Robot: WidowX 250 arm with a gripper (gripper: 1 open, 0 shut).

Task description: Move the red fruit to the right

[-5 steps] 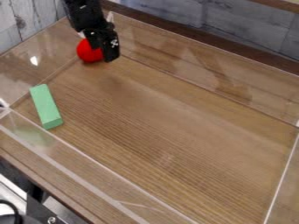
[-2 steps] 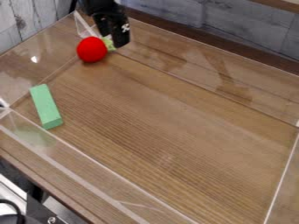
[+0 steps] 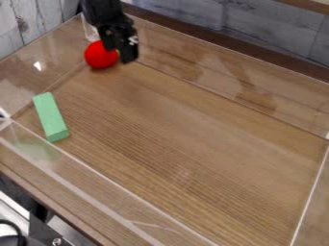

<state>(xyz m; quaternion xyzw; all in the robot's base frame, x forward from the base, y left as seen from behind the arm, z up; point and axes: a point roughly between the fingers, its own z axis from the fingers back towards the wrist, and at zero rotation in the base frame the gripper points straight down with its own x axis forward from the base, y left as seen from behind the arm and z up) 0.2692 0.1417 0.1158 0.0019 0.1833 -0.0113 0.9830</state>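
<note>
beside the gripper [image 3: 115, 56], red fruit [image 3: 98, 56]

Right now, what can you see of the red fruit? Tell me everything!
The red fruit looks like a matte, soft red ball, maybe fabric. It sits near the far left corner of the wooden table, farther back than the green block. The black gripper is right by it and hides part of its top and right side, so I can't tell if they touch. I can't make out a stem clearly either.
</note>
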